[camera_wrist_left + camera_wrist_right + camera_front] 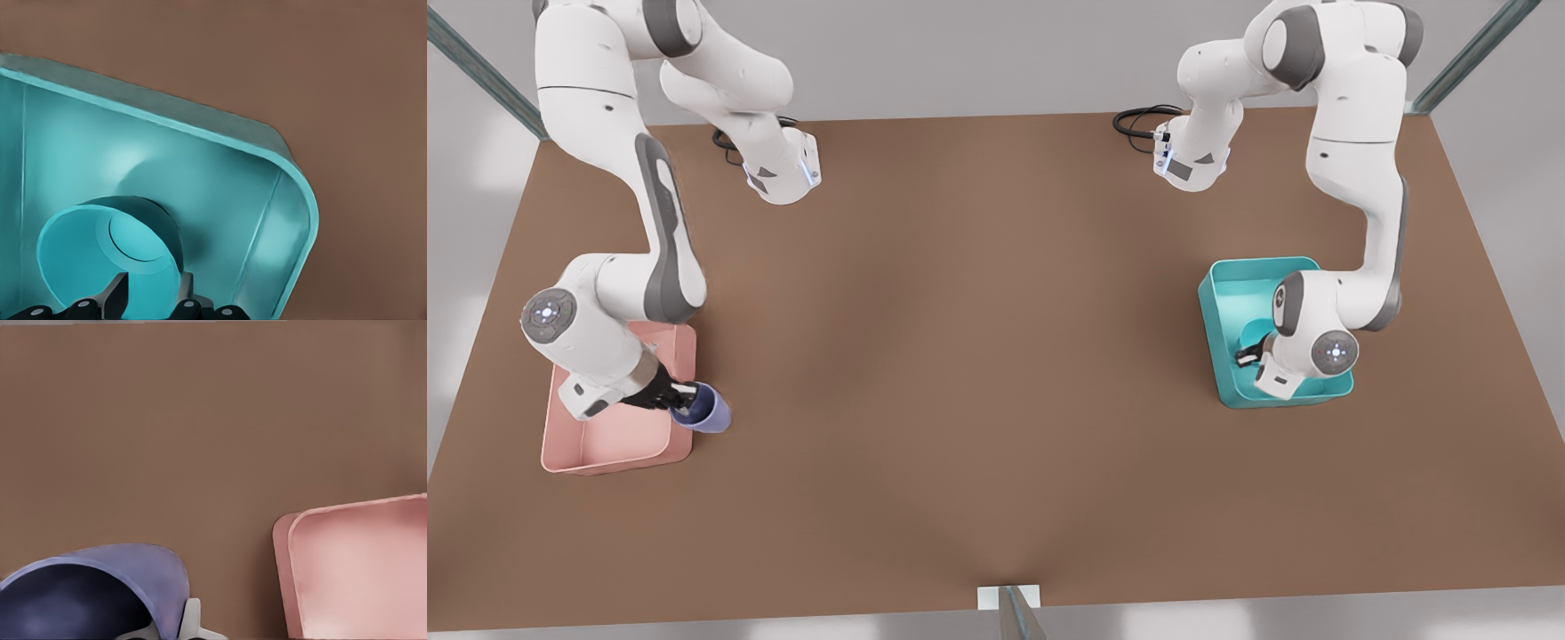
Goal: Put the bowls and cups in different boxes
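We find the bowl (110, 257) in the lower left of the left wrist view, upright inside the teal box (293, 200) and pinched by its rim between the jaws of the left gripper (150, 293), which sits low within that box at the right of the front view (1249, 356). So the bowl looks all but delivered; we judge that only letting go and lifting clear is left there. The cup (707, 409) is at the lower left of the front view, held by its rim in the clenched jaws of the right gripper (685, 400), just at the near right corner of the pink box (618, 444) and, as far as we can tell, not yet over its floor. In the right wrist view the cup (100, 587) shows beside the pink box (360, 573) with brown bench (978, 356) between them. We reckon the cup must be carried inward over the box and released.
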Controlling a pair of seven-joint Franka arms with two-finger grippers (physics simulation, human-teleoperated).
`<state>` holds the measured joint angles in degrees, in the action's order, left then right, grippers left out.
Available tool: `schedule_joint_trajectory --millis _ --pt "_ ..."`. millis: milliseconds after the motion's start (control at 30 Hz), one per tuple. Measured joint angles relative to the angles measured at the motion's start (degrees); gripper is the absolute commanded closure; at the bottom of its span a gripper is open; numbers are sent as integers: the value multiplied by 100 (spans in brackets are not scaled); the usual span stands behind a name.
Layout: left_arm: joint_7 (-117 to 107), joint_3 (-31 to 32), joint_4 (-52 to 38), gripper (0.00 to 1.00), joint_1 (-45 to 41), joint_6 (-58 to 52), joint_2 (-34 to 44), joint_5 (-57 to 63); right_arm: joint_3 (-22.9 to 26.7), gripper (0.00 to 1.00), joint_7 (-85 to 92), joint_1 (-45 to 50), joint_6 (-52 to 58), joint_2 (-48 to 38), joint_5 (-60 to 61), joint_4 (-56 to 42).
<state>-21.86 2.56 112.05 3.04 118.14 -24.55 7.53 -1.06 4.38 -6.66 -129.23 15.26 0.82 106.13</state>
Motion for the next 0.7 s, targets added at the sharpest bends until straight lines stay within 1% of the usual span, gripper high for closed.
schedule_joint_trajectory --millis 33,67,133,200,267,333,467,700 --pt "25 -1 -166 0 12 -84 185 -8 0 79 168 -248 36 86 -1 -105" --pt "52 6 -536 0 5 -302 408 -25 0 79 339 -489 67 180 -2 -185" --pt "106 113 -1581 0 -30 -986 723 -196 1 79 677 -931 114 355 -3 -300" --pt "174 467 -2722 0 -95 -1864 838 -380 1 79 1022 -1271 144 700 -2 -614" --pt "325 598 -3482 0 -245 -2728 904 -517 1 79 1350 -1563 156 1127 -2 -956" --pt "467 628 -3703 0 -394 -3377 1083 -584 -5 79 1644 -1804 156 1550 -6 -1221" --pt "699 618 -3684 0 -458 -4187 1230 -649 -11 79 2141 -1939 80 2087 -11 -1426" --pt "1008 328 -3382 0 -613 -4658 1461 -694 -59 79 2771 -1919 -23 2306 63 -1376"
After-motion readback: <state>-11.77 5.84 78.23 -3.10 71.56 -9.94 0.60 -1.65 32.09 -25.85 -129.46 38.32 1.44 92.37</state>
